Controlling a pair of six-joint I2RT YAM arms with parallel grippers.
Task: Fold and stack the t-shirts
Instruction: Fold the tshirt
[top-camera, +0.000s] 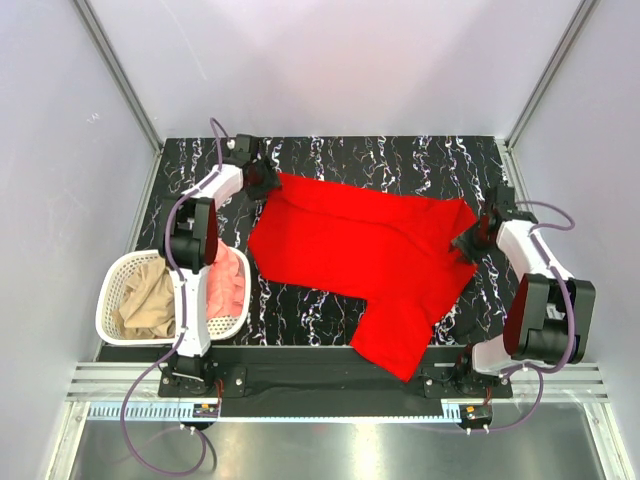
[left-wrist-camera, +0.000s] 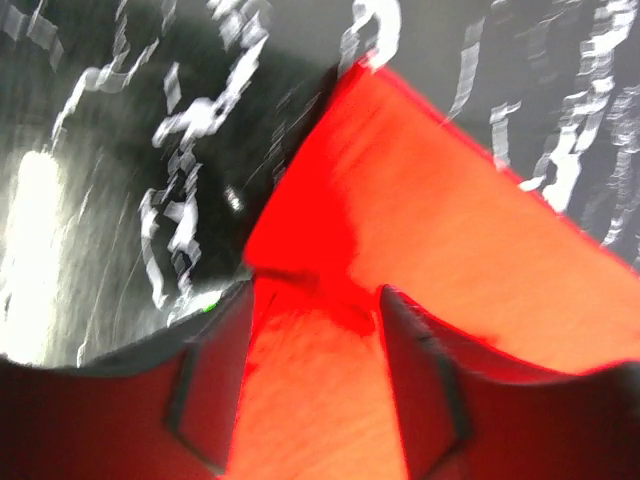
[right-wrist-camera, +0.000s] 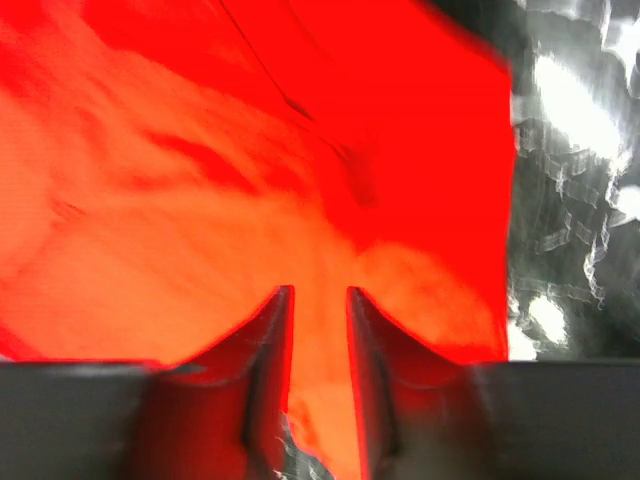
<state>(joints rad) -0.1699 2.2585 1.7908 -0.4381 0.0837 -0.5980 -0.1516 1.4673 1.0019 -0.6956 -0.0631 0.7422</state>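
Left wrist: my left pincer (left-wrist-camera: 315, 298) is spread over the red shirt (left-wrist-camera: 440, 240)'s far-left corner. My right pincer (right-wrist-camera: 318, 293) is narrowly parted over its right edge.

No legible text, label, brand, number or sign in any of the three views. Along the near edge of the table (top-camera: 400, 160), just a pale strip (top-camera: 320, 411) of fine tick marks, too small to read.
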